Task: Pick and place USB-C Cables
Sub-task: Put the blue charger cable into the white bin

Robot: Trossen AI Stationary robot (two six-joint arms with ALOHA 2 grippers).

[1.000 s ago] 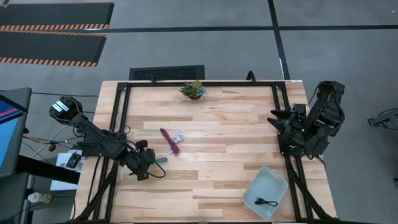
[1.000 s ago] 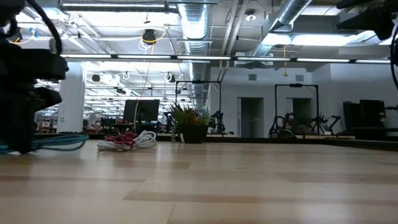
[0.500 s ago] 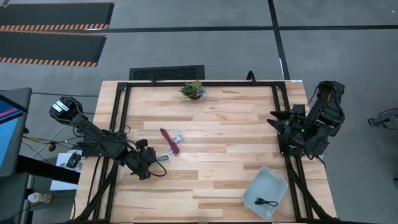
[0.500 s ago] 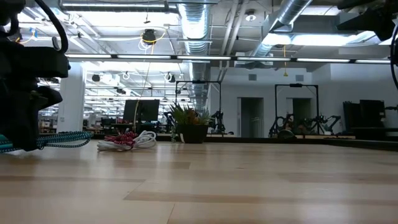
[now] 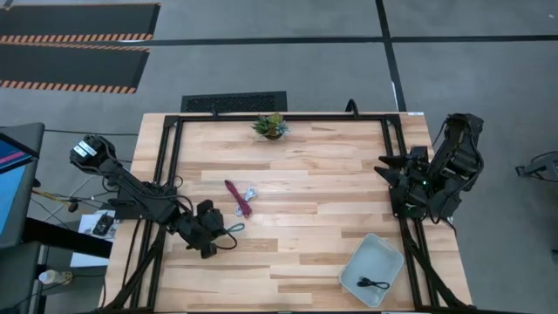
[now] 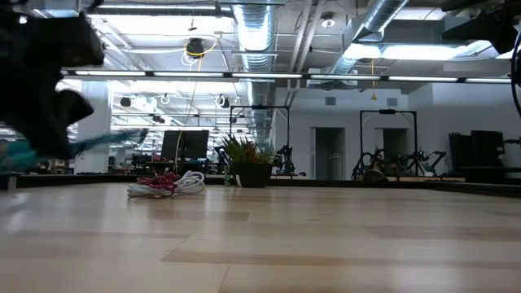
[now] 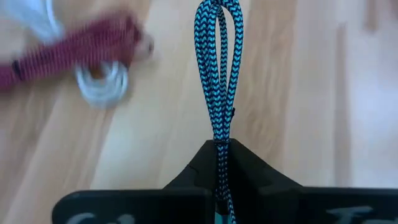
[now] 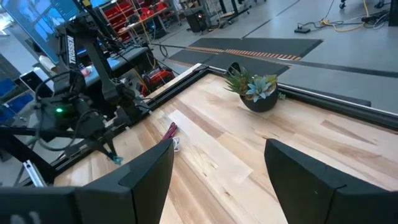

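Note:
My left gripper (image 5: 212,235) is over the table's left part, shut on the teal cable (image 7: 219,74), a braided looped bundle. In the low view that gripper (image 6: 45,122) is blurred and raised off the wood. The maroon cable (image 5: 237,199) and the white cable (image 5: 252,192) lie together on the table just beyond it. They also show as a maroon cable (image 7: 74,45) and a white cable (image 7: 99,87) in the left wrist view. The black cable (image 5: 375,283) lies inside the pale tray (image 5: 362,253). My right gripper (image 8: 217,180) waits open at the right edge. My left gripper pinches one end of the teal bundle (image 7: 219,149) between its two fingers. The fingers lie along the cable, coming from the table's left. The looped rest (image 6: 106,140) sticks out ahead of the fingers, lifted clear of the table.
A small potted plant (image 5: 271,126) stands at the far edge's middle. The tray sits at the near right corner. A black frame (image 5: 170,166) runs along the table's left, right and far sides. Bare wood lies between the cables and the tray.
My left gripper has risen from the table and shifted a little toward the near edge and the right, staying shut. The teal cable, which lay on the wood a second ago, now hangs lifted clear in the fingers.

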